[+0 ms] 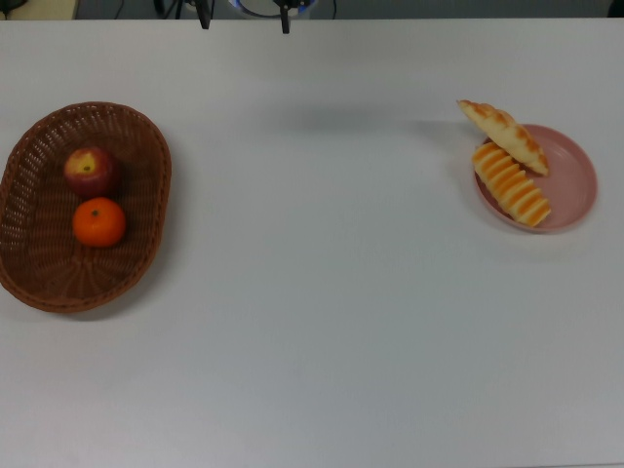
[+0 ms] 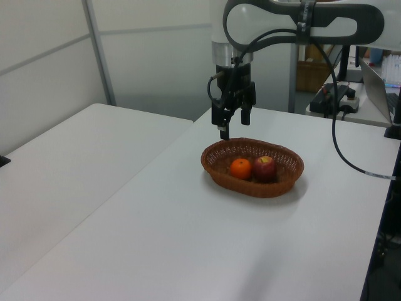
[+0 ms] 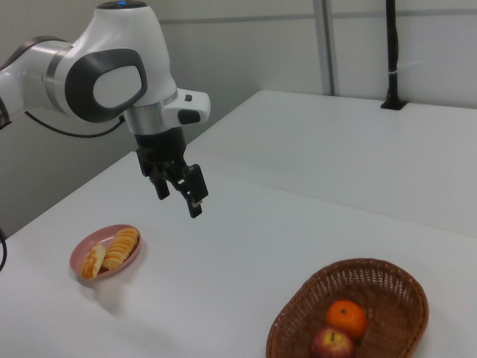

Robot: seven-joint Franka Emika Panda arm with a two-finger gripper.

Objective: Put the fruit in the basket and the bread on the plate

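Apple (image 1: 92, 172) and tangerine (image 1: 98, 222) sit in the wicker basket (image 1: 39, 263). Both rolls (image 1: 511, 172) rest on the pink plate (image 1: 575, 190). Jaws (image 3: 179, 195) hang open, empty, above the bench (image 1: 322, 292).

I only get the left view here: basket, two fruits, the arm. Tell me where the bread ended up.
Observer: Both rolls lie on the pink plate, as the top view shows: the striped roll and the braided roll.
Operator: Check that neither sticks out.
Observer: The braided roll does. One pointed end overhangs the rim at the top view's upper left.
Operator: Say whether the end effector is over my basket.
Observer: No. In the right view the end effector hangs open and empty above the table, between the plate and the basket.
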